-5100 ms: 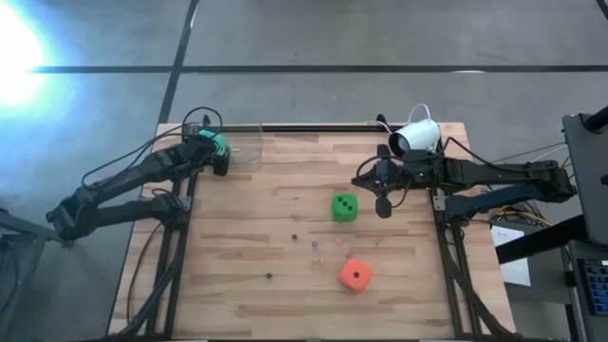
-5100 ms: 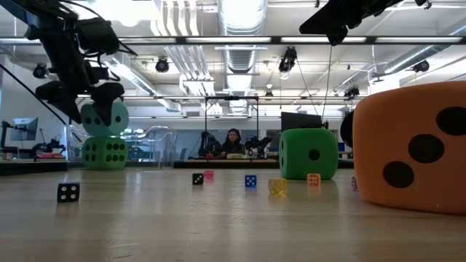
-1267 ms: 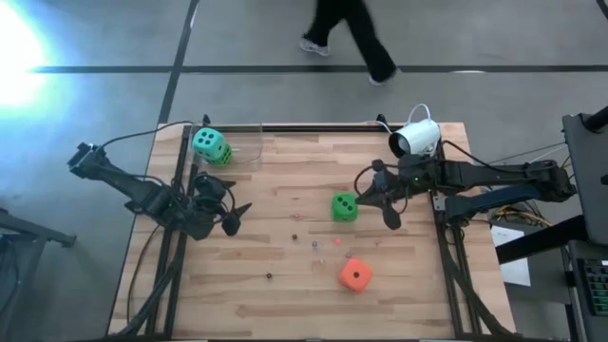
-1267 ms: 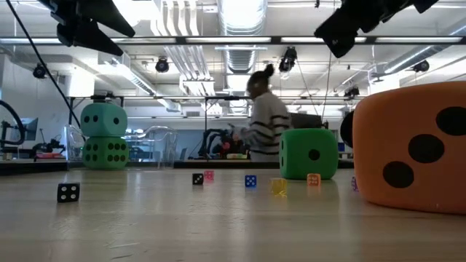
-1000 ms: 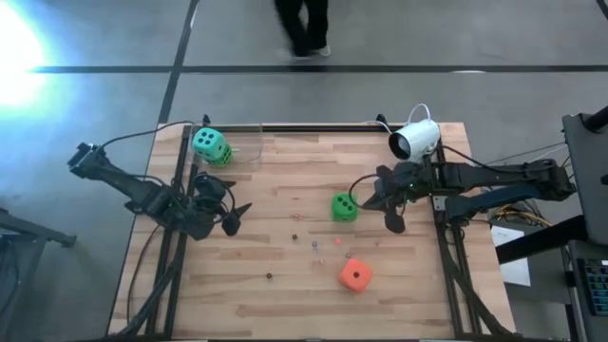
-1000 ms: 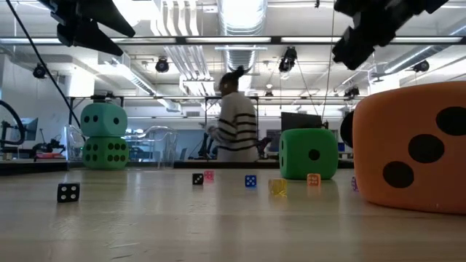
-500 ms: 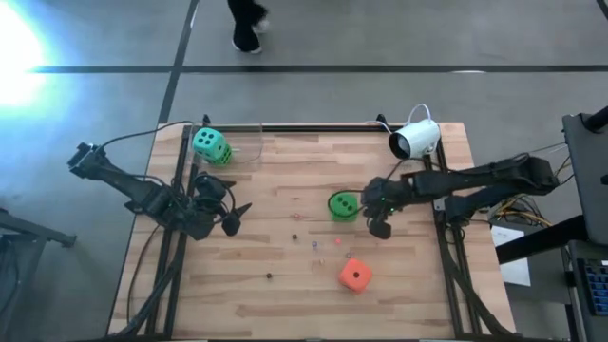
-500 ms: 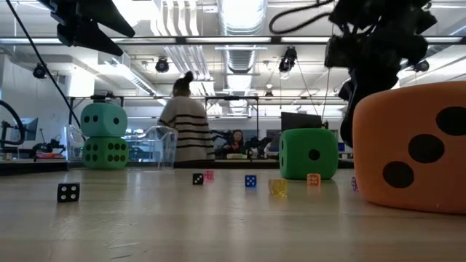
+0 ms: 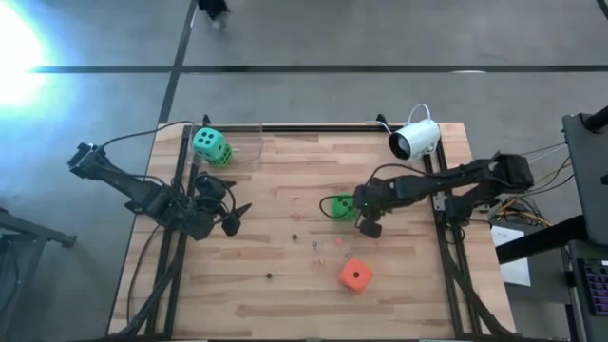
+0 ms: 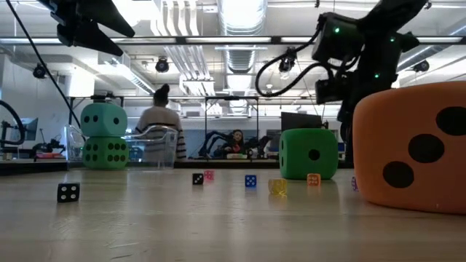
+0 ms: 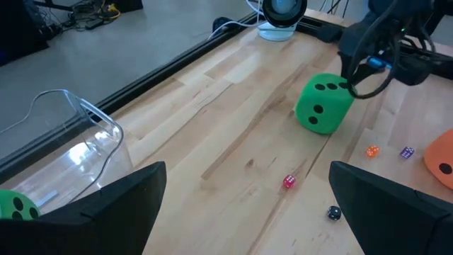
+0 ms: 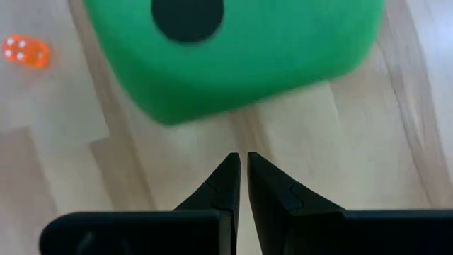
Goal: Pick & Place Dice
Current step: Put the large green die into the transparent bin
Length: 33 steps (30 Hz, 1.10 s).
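Take the die (image 9: pixel 338 205) near the middle of the desk (image 9: pixel 285 275) as the landmark. The right claw (image 9: pixel 362 220) sits just beside it on its right — touching or not, I cannot tell. Another die (image 9: pixel 354 275) lies nearer the front edge, a little to the right. Far off to the left, at the back corner, two dice (image 10: pixel 103 135) stand stacked, one on the other. The left claw (image 9: pixel 234 216) hangs at the desk's left edge, well apart from the landmark.

Bright ceiling strip lights (image 10: pixel 240 18) are seen; strong glare (image 9: pixel 14 47) whitens the floor. Just beyond the fingertips, the green die (image 12: pixel 233 49) is blurred.
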Motion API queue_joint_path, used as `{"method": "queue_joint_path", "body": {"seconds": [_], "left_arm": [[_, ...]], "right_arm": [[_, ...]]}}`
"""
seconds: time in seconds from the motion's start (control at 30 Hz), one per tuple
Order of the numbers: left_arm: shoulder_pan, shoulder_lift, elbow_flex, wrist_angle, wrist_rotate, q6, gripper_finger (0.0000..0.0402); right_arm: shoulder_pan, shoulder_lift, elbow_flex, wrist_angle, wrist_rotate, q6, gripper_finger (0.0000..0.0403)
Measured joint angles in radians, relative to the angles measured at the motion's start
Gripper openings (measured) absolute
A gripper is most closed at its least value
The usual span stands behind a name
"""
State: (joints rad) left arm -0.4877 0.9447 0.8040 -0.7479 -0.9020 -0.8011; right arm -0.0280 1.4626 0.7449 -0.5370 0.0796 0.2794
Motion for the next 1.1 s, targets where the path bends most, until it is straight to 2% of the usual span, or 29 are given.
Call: {"method": "queue_joint_path", "body": {"seconds": [0.3, 0.47, 0.8, 1.1], "left_arm": [[0.0, 0.0, 0.0, 0.0, -0.001, 0.0, 0.0396], [0.0, 0.0, 0.0, 0.0, -0.001, 0.0, 0.0396], [0.0, 0.0, 0.0, 0.0, -0.003, 0.0, 0.0396], [0.0, 0.001, 0.0, 0.0, 0.004, -0.001, 0.0396]], "right_arm": [[-0.004, 0.085, 0.103, 0.073, 0.003, -0.078, 0.0027], [-0.022, 0.172, 0.171, 0.124, 0.002, -0.106, 0.0027], [-0.049, 0.395, 0.391, 0.115, 0.001, -0.266, 0.0027], [-0.08, 0.473, 0.535, 0.103, 0.003, -0.343, 0.0027]]}}
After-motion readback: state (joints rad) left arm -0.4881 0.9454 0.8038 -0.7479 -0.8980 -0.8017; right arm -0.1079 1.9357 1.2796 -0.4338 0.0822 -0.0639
